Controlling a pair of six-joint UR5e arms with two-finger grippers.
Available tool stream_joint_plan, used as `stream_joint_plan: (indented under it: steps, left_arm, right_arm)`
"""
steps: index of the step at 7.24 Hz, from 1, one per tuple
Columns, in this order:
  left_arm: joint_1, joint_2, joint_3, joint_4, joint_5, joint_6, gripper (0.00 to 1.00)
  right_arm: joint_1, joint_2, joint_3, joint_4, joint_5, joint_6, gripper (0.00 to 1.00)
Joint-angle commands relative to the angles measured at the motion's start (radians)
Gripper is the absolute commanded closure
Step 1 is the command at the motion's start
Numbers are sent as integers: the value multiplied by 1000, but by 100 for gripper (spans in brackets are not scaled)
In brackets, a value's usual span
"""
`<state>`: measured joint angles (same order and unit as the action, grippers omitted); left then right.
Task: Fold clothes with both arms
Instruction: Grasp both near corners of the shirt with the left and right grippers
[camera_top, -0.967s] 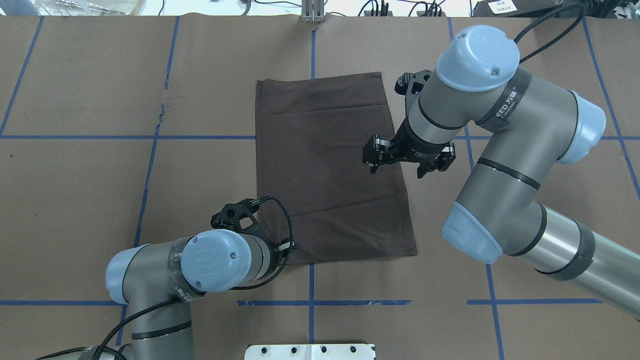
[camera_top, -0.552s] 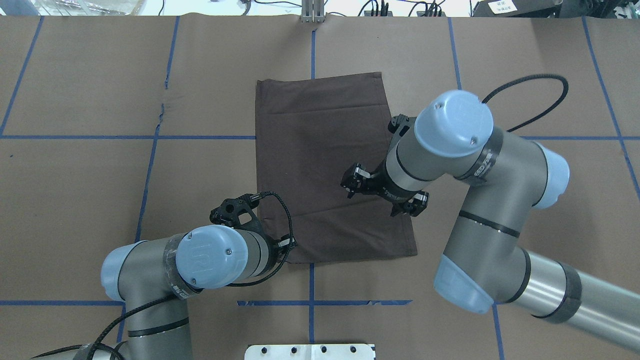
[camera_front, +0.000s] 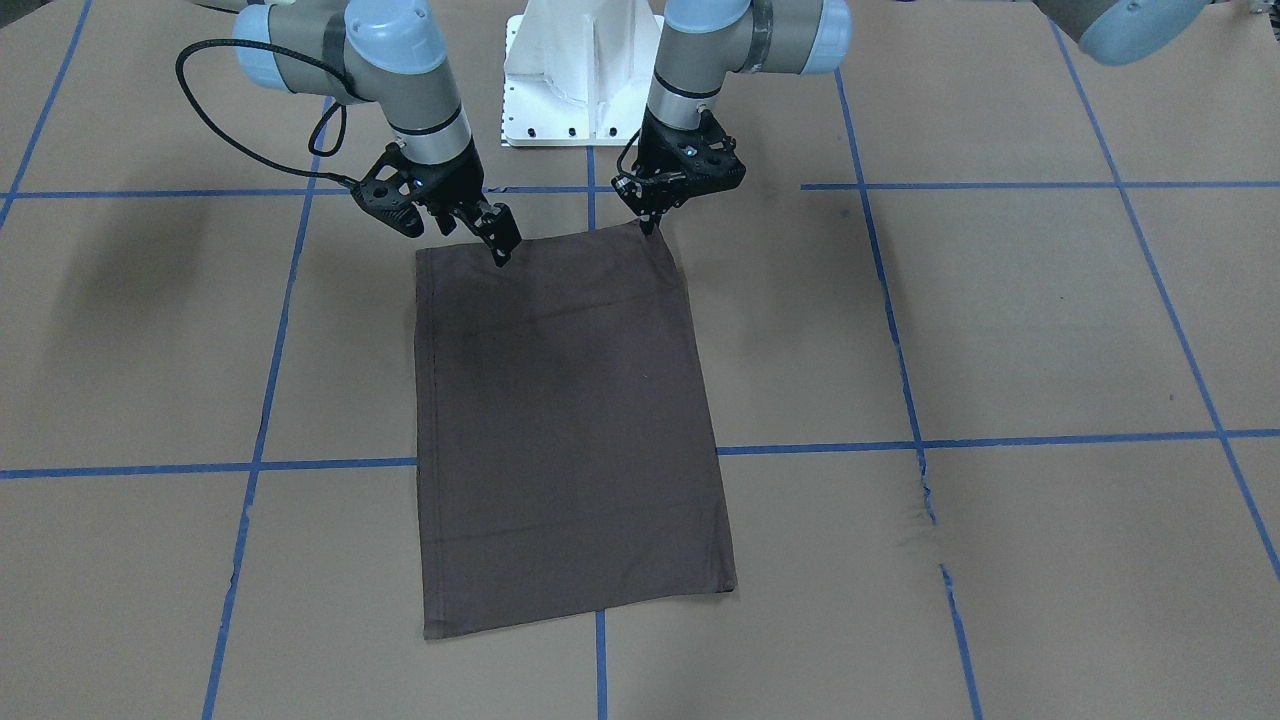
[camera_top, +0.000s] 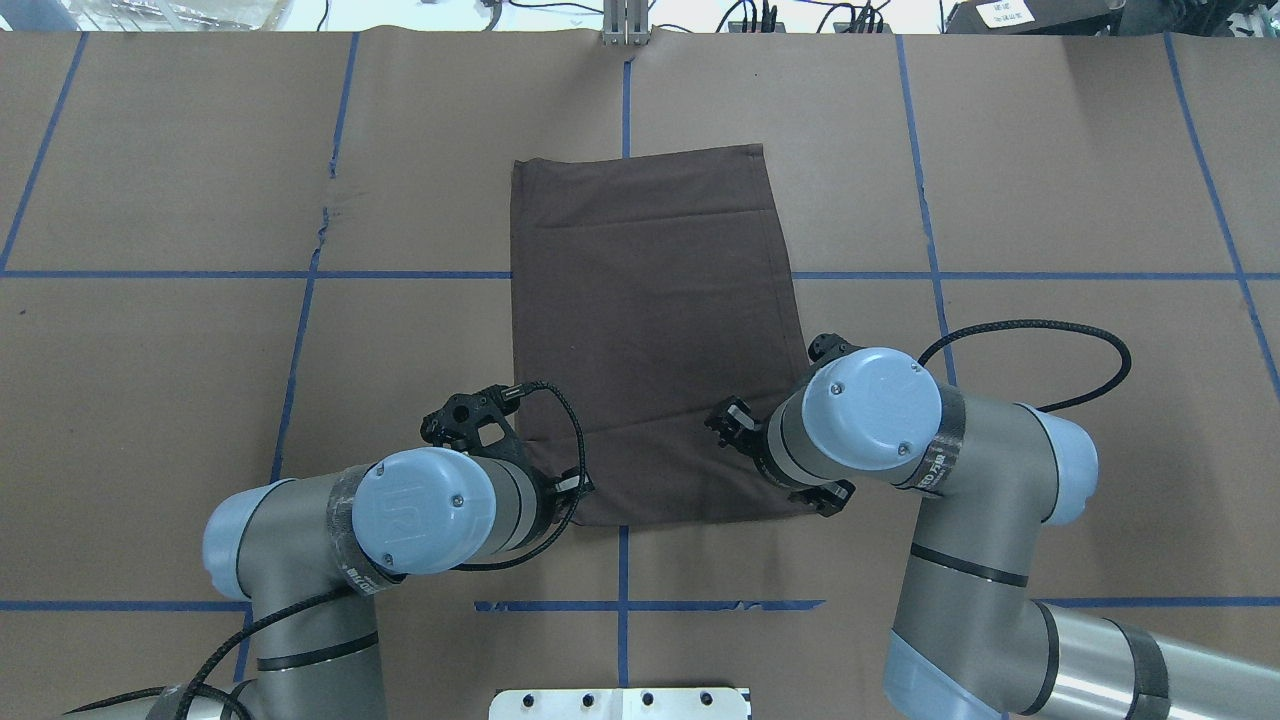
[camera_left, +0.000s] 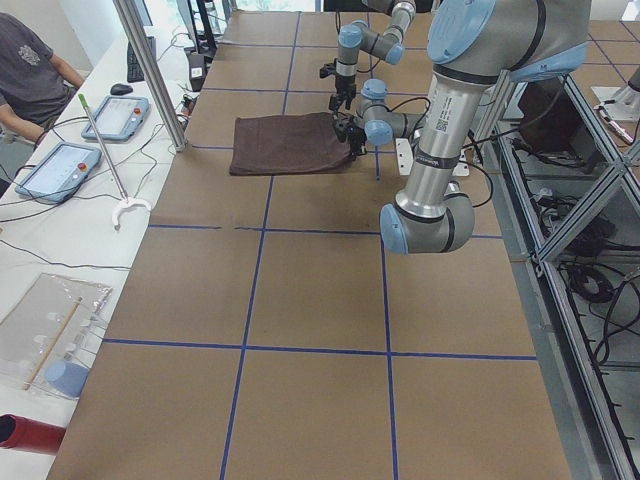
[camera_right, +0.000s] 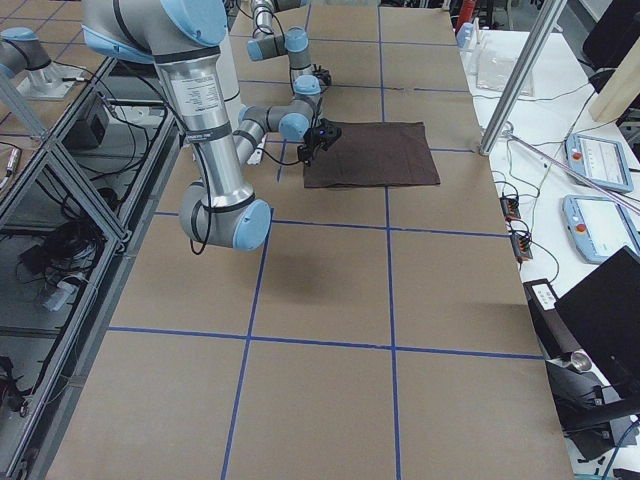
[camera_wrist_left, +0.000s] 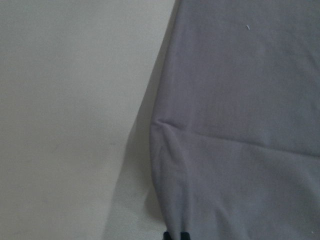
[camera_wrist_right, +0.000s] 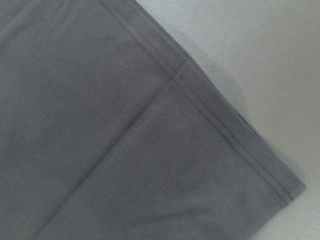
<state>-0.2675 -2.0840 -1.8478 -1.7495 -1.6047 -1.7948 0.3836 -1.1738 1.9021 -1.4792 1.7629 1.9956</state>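
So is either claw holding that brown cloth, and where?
The left claw seems to pinch the dark brown folded T-shirt at a robot-side corner; the right claw holds nothing.

Plain dark brown T-shirt (camera_top: 645, 330)

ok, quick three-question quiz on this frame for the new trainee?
1. True or false: the T-shirt lies flat on the table as a folded rectangle, with no sleeves showing.
2. Where is the left gripper?
A) at the T-shirt's corner on the edge nearest the robot's base
B) over the T-shirt's far edge
C) over bare table, well away from the T-shirt
3. Which gripper is open above the T-shirt's near edge?

Key: 1 true. 2 A. 3 the right gripper; the left one looks pinched shut on the cloth.
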Motion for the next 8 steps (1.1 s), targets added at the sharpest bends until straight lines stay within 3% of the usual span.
stream_joint_plan:
  steps: [1,8]
  left_arm:
    - [-1,-1,2,-2,0,3,100]
    - [-7,-2,1,-2,0,14,100]
  right_arm:
    - [-26,-9,-18,0,-14,32,0]
    - [-35,3,-74,0,-23,23,0]
